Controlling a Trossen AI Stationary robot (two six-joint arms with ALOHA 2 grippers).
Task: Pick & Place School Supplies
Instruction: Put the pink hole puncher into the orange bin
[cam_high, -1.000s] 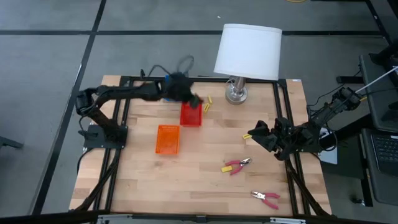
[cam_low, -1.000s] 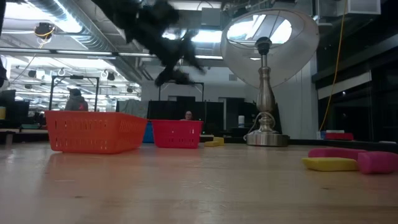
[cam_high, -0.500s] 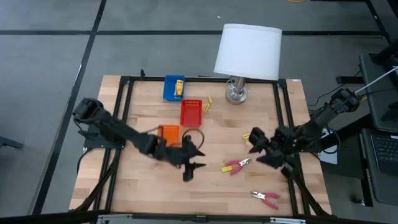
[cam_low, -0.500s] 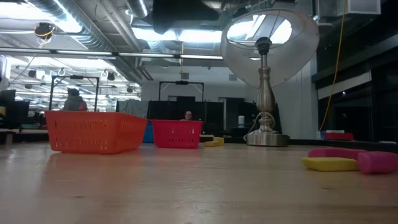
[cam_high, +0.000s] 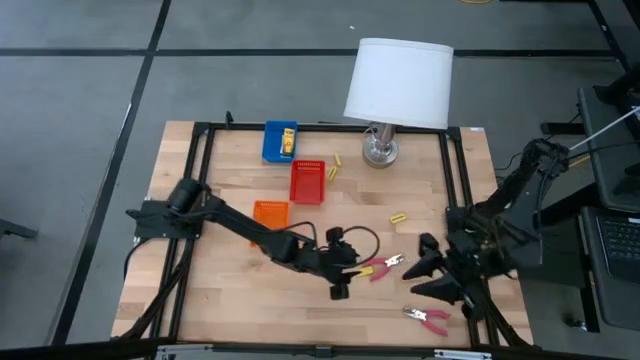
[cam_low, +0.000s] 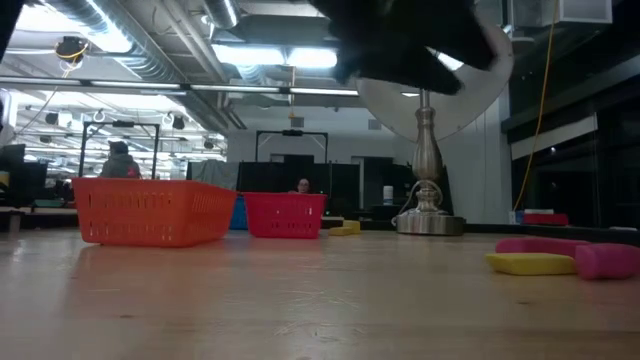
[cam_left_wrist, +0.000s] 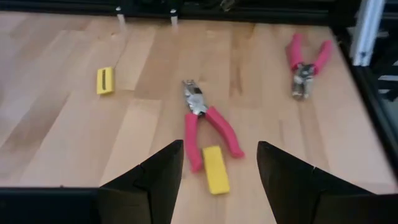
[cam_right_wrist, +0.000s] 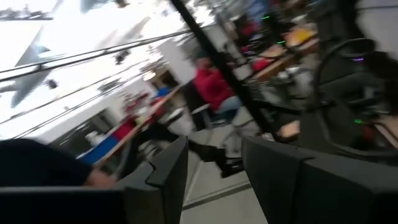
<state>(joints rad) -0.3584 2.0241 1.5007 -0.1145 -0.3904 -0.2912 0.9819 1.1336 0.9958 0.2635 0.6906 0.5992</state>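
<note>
- The left gripper hangs over the table, fingers half open and holding nothing.
- Between the fingers lie a yellow stub and the pink-handled pliers, apparently touching.
- Beyond them lie the second pliers and another yellow stub.
- The right gripper is raised well above the table, pointing sideways, fingers parted and empty, as far as the blur allows.

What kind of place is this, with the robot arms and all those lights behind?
It looks like a robotics lab or workshop in an open-plan space. A wooden table in a black frame carries two arms, bare ducts and strip lights run overhead, and a person is among workstations behind.
</note>
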